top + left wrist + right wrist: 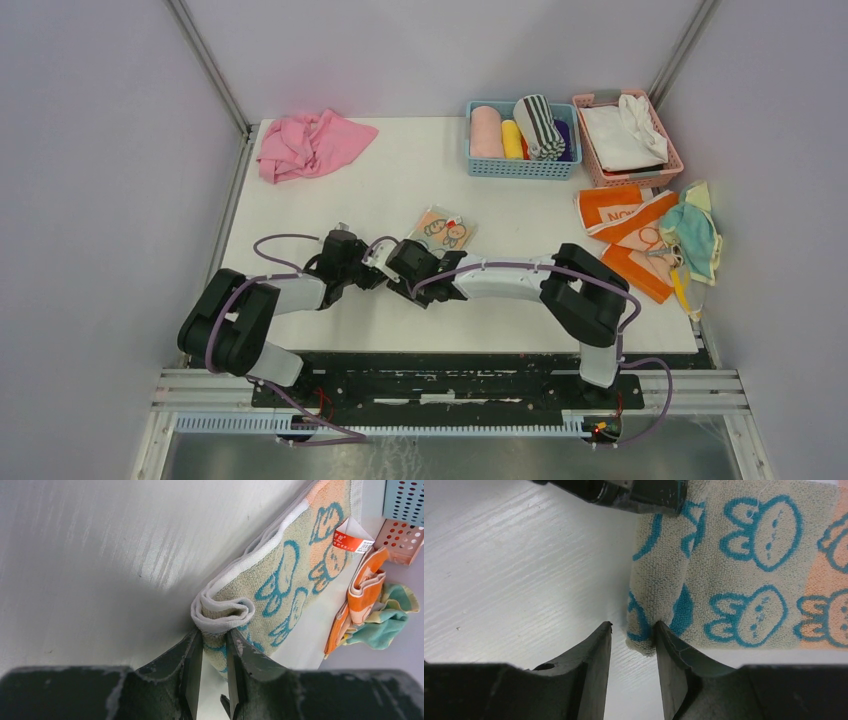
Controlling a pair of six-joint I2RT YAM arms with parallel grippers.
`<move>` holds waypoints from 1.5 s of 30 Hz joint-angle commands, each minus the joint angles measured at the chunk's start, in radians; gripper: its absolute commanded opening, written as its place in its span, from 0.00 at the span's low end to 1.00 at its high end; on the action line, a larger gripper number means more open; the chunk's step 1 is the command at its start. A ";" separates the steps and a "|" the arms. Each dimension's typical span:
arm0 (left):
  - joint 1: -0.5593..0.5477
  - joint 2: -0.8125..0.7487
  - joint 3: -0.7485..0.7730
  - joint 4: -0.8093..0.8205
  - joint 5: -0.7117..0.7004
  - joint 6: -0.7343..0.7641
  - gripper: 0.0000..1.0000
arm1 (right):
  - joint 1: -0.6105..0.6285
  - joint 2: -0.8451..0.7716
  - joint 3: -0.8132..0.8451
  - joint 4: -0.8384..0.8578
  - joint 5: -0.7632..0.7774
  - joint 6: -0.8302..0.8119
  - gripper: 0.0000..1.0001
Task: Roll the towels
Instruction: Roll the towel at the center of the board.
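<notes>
Mid-roll on bunny towel (280, 575), 1 turn started: rolled edge pinched in left hand (214, 636), other end straddled by open right hand (631, 625); next, likely needs both advancing evenly.

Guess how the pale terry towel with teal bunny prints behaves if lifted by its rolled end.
Likely floppy: the pale bunny-print towel curls in soft layers at its rolled end. Looped pile looks grippy, probably not slippery. Loose roll may unwind if released.
</notes>
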 commanded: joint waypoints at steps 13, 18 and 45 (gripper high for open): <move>0.000 0.012 -0.024 -0.221 -0.080 0.025 0.35 | 0.003 0.149 0.039 -0.052 0.073 -0.001 0.18; 0.003 -0.097 -0.050 -0.241 -0.100 0.018 0.43 | -0.035 0.078 0.013 -0.035 -0.195 0.061 0.00; 0.005 -0.413 -0.012 -0.347 -0.050 0.050 0.76 | -0.440 0.306 -0.243 0.896 -1.120 1.112 0.01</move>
